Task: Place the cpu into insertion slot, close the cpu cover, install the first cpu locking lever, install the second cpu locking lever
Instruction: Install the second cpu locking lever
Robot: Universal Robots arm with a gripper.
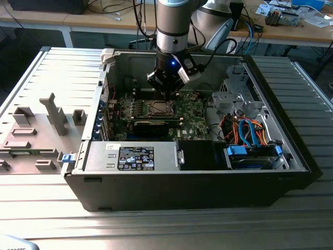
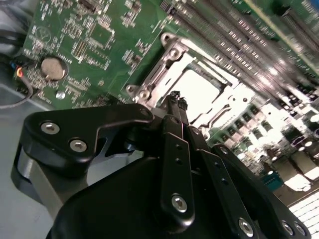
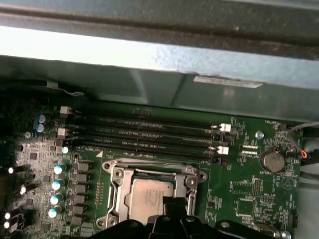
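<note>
So we've got the cpu (image 3: 148,195) sitting in its socket with the cpu cover (image 3: 152,172) down around it, gripper (image 2: 176,97) pinched narrow and empty just above (lever step, we reckon).

Grey cylindrical arm segment (image 1: 173,18) with silver and black bands, directly above the claw (image 1: 167,91). Small blue light (image 1: 173,63) on the wrist, just above the claw; white bracket (image 1: 191,71) and black cables (image 1: 210,54) beside it. Claw (image 2: 175,97) matte black in the second wrist view: thin fingers (image 2: 179,112) pressed together, flat linkage bars behind them, silver screw heads (image 2: 50,128) on rounded black housing. Black claw tip (image 3: 174,205) in the first wrist view.
</note>
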